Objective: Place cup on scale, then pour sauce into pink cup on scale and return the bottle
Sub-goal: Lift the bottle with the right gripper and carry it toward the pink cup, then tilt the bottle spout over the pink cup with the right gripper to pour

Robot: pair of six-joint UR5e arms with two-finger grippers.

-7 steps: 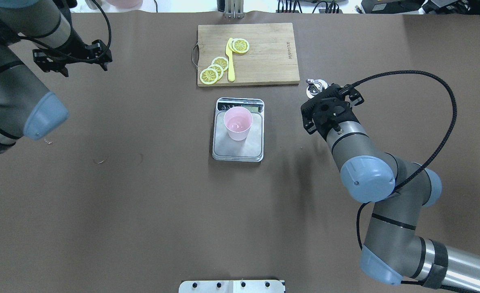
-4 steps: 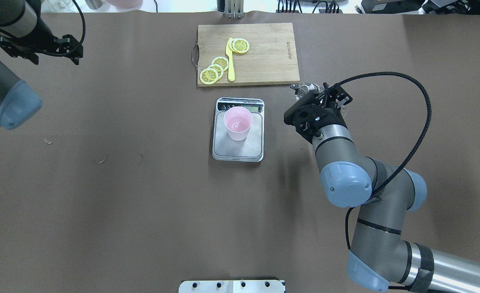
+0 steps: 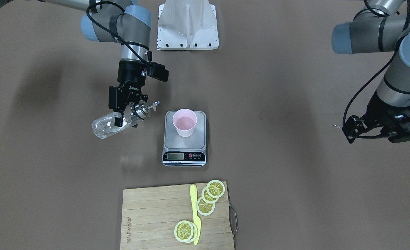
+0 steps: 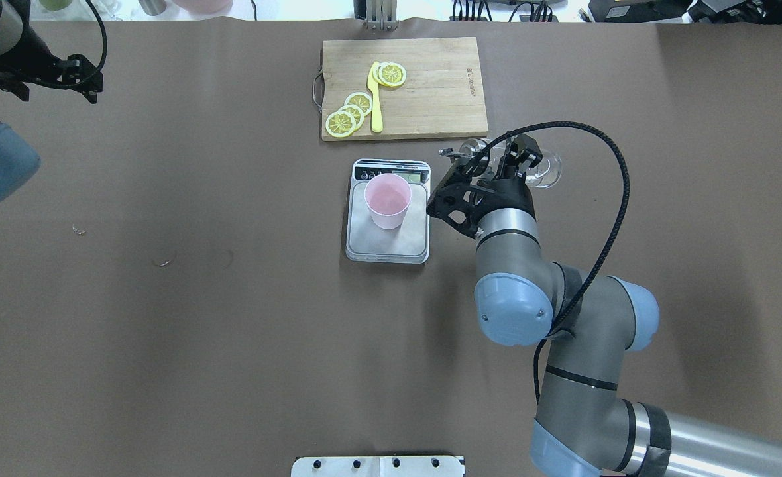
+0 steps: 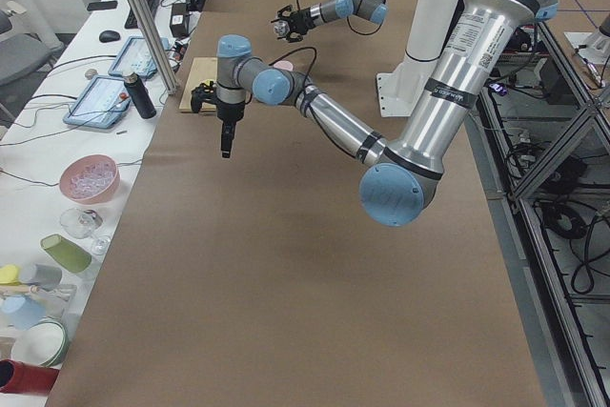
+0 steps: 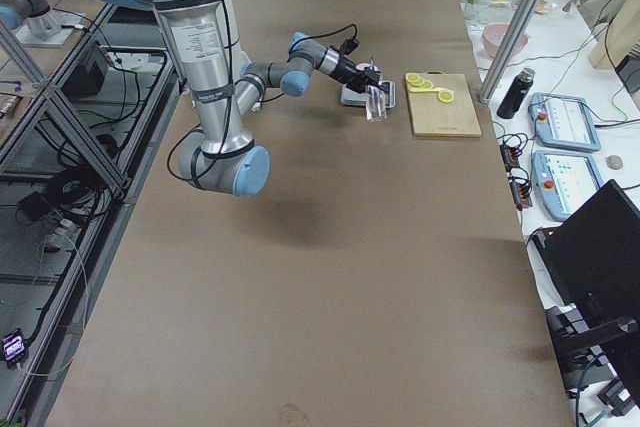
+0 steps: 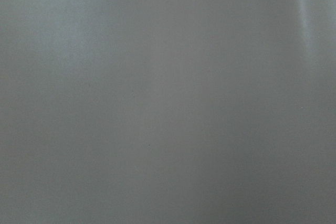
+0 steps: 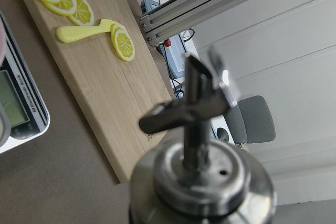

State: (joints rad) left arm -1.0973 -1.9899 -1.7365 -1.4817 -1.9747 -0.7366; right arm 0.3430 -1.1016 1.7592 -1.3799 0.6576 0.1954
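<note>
Brown table (image 4: 232,331): board (image 4: 431,86) beside scale (image 4: 391,246); right claw (image 3: 122,120) clamps bottle (image 3: 104,128); left claw (image 5: 226,145) unclear.

Bottle (image 4: 545,171) tipped sideways beside the scale (image 4: 387,246)
The right gripper (image 4: 505,164) grips it just right of the scale, metal spout pointing left, short of the pink cup (image 4: 387,201) standing on the platform's far half. Farther off lies a cutting board (image 4: 431,99) with lemon slices (image 4: 348,114) and a yellow knife (image 4: 375,99).

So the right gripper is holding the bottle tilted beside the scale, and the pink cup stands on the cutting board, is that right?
Not quite: the front-facing view shows the cup on the scale, not the cutting board. The right gripper does hold the bottle tilted beside it.
</note>
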